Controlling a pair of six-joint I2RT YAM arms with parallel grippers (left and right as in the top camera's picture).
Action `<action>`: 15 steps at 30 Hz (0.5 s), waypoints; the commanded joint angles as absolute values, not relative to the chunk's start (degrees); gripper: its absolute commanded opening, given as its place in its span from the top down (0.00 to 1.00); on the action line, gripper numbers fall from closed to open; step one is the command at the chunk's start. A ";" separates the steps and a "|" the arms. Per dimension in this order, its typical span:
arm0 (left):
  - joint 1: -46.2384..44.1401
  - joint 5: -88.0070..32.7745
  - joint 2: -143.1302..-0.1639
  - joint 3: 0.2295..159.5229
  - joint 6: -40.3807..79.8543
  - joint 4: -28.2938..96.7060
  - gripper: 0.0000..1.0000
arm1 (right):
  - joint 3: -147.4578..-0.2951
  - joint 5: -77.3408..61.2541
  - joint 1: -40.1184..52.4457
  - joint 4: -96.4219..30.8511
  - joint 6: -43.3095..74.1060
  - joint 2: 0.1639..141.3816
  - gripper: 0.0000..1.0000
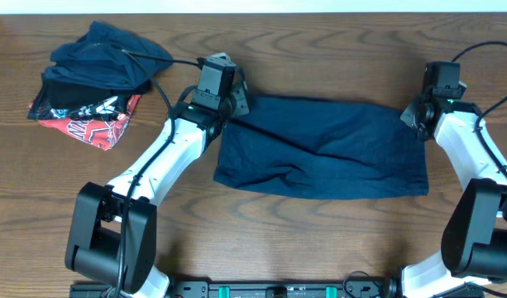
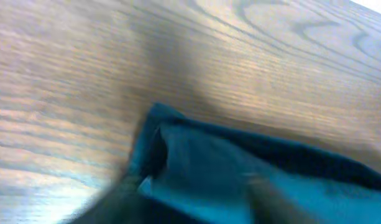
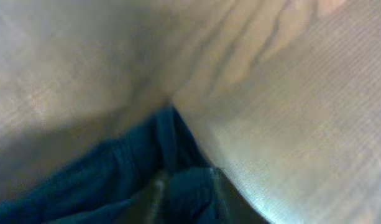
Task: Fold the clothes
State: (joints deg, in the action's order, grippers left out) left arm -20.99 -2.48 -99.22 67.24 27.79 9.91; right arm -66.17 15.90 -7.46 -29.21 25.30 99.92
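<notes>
Lying flat, navy garment (image 1: 319,149) long axis left-right; left gripper (image 1: 234,106), right gripper (image 1: 412,117) at far corners, grip unclear.

Blurry. Navy cloth (image 2: 240,171) fills lower right of frame, its folded corner near ctr-left; wood bench (image 2: 84,74) across top & left.

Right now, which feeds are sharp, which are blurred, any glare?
Overhead: sharp, evenly lit, navy garment clear. Left wrist: smeared, garment corner soft, pale sheen on the table. Right wrist: heaviest blur, dark shading at left, bright glare lower right.
</notes>
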 commanded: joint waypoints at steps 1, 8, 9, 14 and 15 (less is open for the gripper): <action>-20.01 0.64 -98.24 67.75 25.02 10.17 0.02 | -66.76 17.30 -7.92 -27.73 21.08 98.85 0.53; -18.59 -1.04 -89.49 67.83 25.06 21.43 0.02 | -67.24 17.91 -7.97 -34.06 18.13 87.83 0.44; -18.61 -1.06 -88.49 67.83 25.10 24.51 0.05 | -67.24 16.01 -7.97 -36.07 18.13 86.06 0.46; -18.72 -1.06 -88.31 67.77 25.12 35.90 0.34 | -67.18 5.87 -7.86 -46.57 17.91 82.24 0.68; -18.72 -1.06 -88.97 67.70 25.12 36.88 0.41 | -66.98 5.50 -7.84 -47.77 17.93 82.56 0.82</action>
State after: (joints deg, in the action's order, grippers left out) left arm -18.76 -1.28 -87.00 67.46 25.71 34.87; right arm -66.89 10.81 -7.57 -45.89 18.37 81.47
